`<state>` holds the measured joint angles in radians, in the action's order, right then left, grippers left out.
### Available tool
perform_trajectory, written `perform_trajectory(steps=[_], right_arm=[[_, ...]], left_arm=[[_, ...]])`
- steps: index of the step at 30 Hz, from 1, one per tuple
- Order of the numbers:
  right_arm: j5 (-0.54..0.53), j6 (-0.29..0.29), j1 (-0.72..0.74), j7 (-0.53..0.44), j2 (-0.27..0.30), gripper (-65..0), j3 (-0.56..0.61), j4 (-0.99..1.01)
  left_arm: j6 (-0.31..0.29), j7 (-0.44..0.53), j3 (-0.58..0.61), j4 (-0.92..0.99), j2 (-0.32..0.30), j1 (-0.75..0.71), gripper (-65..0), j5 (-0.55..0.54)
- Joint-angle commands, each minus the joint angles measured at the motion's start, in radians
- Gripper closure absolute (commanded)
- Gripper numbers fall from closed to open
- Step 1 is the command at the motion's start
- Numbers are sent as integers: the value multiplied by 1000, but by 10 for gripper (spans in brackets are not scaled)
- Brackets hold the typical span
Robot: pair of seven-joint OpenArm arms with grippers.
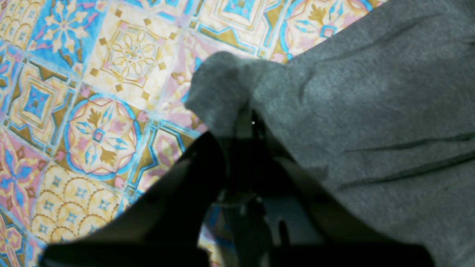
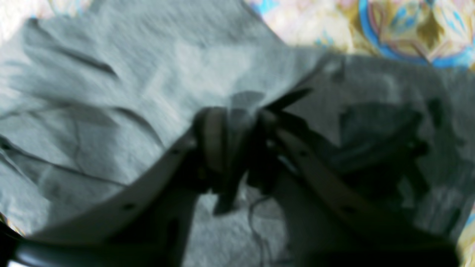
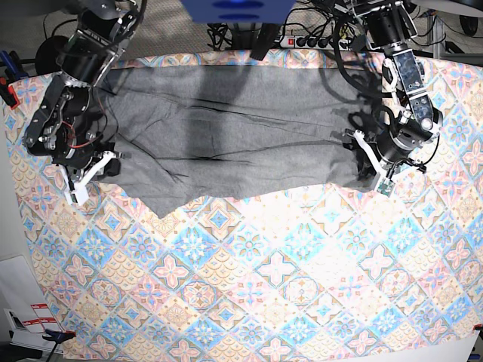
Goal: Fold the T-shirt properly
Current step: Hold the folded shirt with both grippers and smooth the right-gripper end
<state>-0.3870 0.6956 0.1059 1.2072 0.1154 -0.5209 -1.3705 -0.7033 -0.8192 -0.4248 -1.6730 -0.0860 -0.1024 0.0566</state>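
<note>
T-shirt [image 3: 226,143]: grey knit, plain, spread wide across the far half of the counter, on the tile-patterned cloth [image 3: 264,271]. We note long creases across its middle and a ragged near edge dipping to a point on the base view's left.

Left tool [image 1: 243,122]: at the shirt's edge on the base view's right. We see its jaws clenched on a bunched fold of the grey fabric, which rises over the tips above the patterned cloth.

Right tool [image 2: 241,122]: at the shirt's opposite edge, base view's left. Its dark fingers [image 2: 213,137] stand close together with a raised ridge of grey fabric between them. The wrist picture is blurred, so we cannot tell whether they are fully clamped.

Power strip [image 3: 317,41]: beyond the far edge, with cables.
</note>
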Motion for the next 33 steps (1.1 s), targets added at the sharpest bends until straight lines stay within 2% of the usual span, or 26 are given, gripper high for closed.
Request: perform_trajectory(steps=[1, 11, 17, 21, 28, 31, 33], right_arm=[[-17, 3, 16, -13, 14, -54, 15, -10], [-23, 3, 16, -19, 40, -50, 41, -22], [-17, 3, 18, -20, 40, -83, 5, -27], [-17, 3, 18, -16, 54, -45, 5, -31], [-17, 3, -48, -16, 60, -32, -25, -243], [-17, 3, -51, -13, 60, -34, -25, -269], [-17, 3, -48, -16, 60, -58, -26, -257]], left_arm=[[5, 19, -3, -22, -10, 10, 0, -8], [5, 18, -3, -22, -10, 8, 0, -8], [5, 18, -3, -20, -10, 8, 0, -8], [5, 19, -3, -20, -10, 8, 0, -8], [5, 21, -3, -19, -10, 8, 0, -8], [5, 19, -3, -19, -10, 8, 0, -8], [5, 19, -3, -19, -10, 8, 0, -8]])
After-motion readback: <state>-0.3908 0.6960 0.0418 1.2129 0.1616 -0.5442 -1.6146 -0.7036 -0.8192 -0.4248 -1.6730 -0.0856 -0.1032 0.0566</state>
